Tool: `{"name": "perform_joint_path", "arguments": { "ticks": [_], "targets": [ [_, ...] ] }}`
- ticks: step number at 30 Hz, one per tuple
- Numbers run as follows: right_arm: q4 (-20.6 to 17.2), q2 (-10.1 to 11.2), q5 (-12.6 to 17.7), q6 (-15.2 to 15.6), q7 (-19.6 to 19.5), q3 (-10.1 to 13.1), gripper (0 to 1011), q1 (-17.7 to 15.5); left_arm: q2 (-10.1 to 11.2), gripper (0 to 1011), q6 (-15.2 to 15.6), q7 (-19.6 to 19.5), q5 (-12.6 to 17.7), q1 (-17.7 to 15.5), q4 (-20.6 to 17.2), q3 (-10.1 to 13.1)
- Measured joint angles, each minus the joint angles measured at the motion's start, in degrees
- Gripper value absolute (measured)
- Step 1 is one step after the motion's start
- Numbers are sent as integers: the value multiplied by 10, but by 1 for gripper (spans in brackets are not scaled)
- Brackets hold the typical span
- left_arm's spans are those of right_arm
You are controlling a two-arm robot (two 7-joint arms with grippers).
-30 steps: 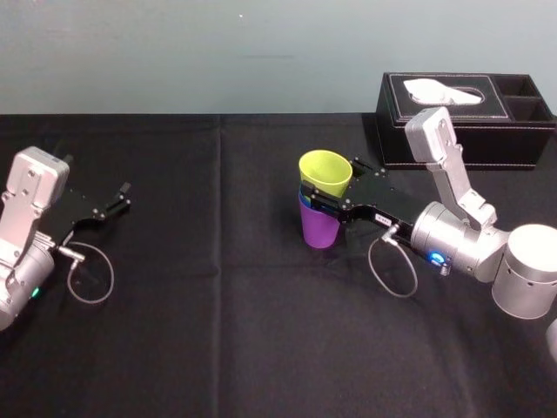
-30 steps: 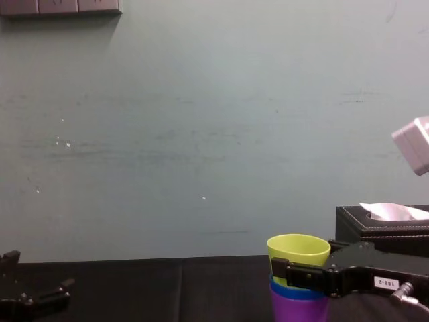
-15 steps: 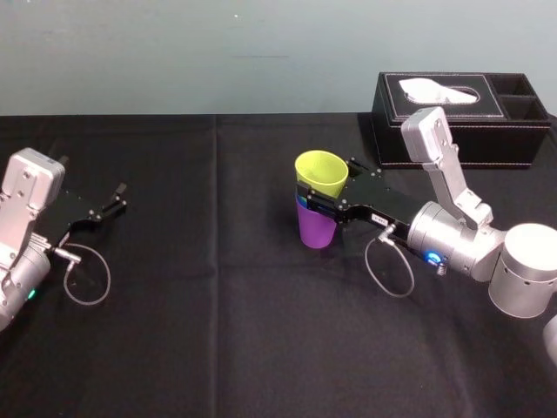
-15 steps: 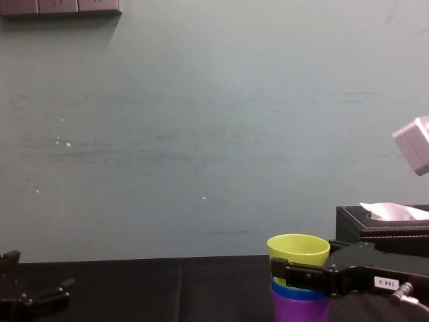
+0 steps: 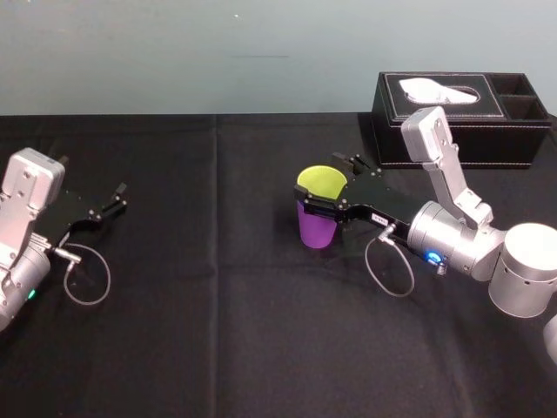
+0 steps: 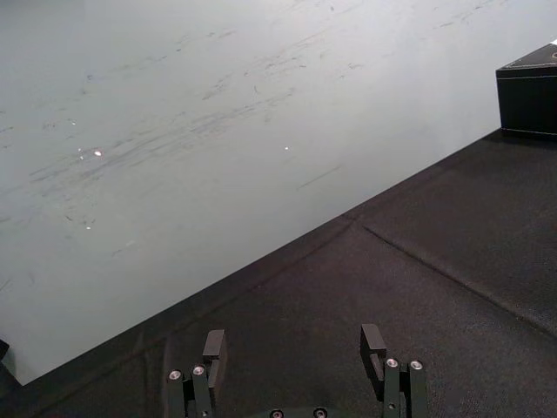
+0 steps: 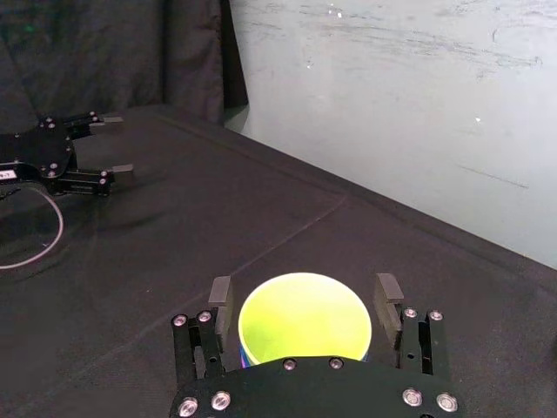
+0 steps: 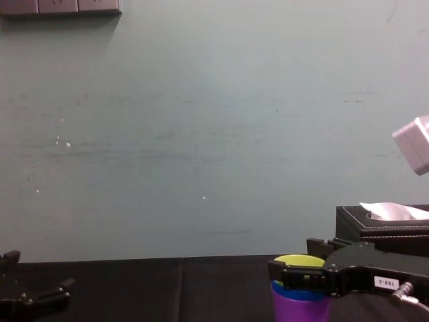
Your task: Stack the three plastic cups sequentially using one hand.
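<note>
- The right gripper [image 7: 304,298] stands at mid-table with its fingers [image 7: 220,301] spread. One bar is on each side of the yellow-green cup [image 5: 320,180], with a sliver of gap at each side, so it appears to straddle the cup rather than clamp it.
- The yellow-green cup sits deep in the blue cup [image 8: 295,294], whose rim shows as a thin band. The blue cup is nested in the purple cup [image 5: 315,228], which rests on the black table [image 5: 218,305].
- The stack stands upright, directly between the jaws. The gripper reaches it level from the robot's right, so any retreat probably has to go straight back along the arm or straight up, or a finger could tip the cups.
- All three cups look nested, so the stacking itself seems done.
- The tissue box [image 5: 461,113] sits behind the right arm, apart from the stack.
- The left gripper [image 6: 293,344] rests at the table's left with its jaws wide, well apart from the cups.
</note>
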Motion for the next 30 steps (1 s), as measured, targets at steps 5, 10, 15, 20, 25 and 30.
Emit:
{"name": "perform_joint_path", "arguments": {
  "ticks": [5, 10, 15, 20, 25, 30],
  "targets": [
    [-2, 1, 0, -1, 0, 0, 1003, -1, 0, 1011, 0, 0, 0, 0, 0, 0],
    [-39, 11, 3, -6, -15, 15, 1003, -24, 0, 1011, 0, 0, 0, 0, 0, 0],
    [-82, 19, 4, -7, -50, 39, 1003, -56, 0, 1011, 0, 0, 0, 0, 0, 0],
    [-110, 19, -12, -6, -103, 63, 1003, -85, 0, 1011, 0, 0, 0, 0, 0, 0],
    [-121, 12, -34, -6, -154, 86, 1003, -111, 0, 1011, 0, 0, 0, 0, 0, 0],
    [-118, -3, -74, -10, -217, 100, 1003, -131, 0, 1011, 0, 0, 0, 0, 0, 0]
  ]
}}
